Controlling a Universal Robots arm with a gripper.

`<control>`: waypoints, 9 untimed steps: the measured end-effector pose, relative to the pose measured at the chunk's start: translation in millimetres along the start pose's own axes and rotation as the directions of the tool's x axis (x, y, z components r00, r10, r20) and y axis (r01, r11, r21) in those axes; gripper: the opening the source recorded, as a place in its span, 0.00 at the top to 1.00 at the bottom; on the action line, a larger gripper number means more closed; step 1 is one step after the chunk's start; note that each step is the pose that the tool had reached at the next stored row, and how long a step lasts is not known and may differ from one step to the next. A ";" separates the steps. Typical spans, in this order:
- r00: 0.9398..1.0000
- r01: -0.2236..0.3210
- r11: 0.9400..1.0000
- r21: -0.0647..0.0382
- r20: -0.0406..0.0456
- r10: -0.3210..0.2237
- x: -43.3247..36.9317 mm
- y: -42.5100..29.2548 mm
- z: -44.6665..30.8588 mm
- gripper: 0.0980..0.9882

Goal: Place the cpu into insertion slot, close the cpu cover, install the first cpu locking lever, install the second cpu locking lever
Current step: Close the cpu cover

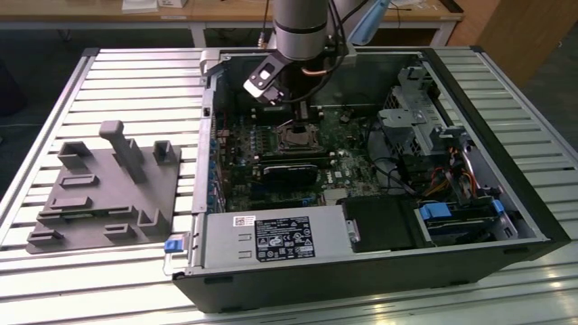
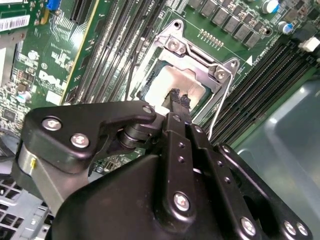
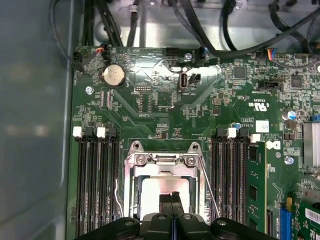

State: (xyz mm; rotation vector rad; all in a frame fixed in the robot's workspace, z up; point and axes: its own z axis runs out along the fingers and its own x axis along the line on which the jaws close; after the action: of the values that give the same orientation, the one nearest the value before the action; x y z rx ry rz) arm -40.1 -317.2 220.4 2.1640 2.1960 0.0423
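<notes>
Gripper at the seated cpu

The gripper [image 2: 179,98], fingers together on nothing, hovers over the one cpu [image 2: 167,85], which lies in the insertion slot [image 1: 296,137] upper-middle of the exterior view, framed by one cpu cover [image 3: 160,160]. Two wire levers [image 3: 116,197] flank it. The chip looks light, stiff and fragile, best held by its edges.

We saw part of the cpu cover [image 3: 162,161] hidden behind the gripper [image 3: 172,196] and cut off at the first wrist view's edge.
</notes>
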 end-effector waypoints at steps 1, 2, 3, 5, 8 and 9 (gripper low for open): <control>1.000 0.018 1.000 0.000 -0.001 -0.018 0.0 0.0 0.1 0.99; 0.999 0.038 0.999 -0.001 -0.001 -0.038 0.0 0.0 0.2 0.99; 0.998 0.055 0.998 -0.001 -0.001 -0.055 0.0 0.0 0.3 0.99; 0.996 0.091 0.996 -0.002 -0.001 -0.091 -0.1 0.0 0.4 0.99; 0.989 0.145 0.989 -0.003 -0.002 -0.145 0.0 0.0 0.8 0.99; 0.987 0.164 0.987 -0.004 -0.002 -0.164 0.0 0.0 0.9 0.99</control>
State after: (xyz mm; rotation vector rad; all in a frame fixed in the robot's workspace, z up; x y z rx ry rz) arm -40.0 -317.2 219.6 1.9743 2.3641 0.0408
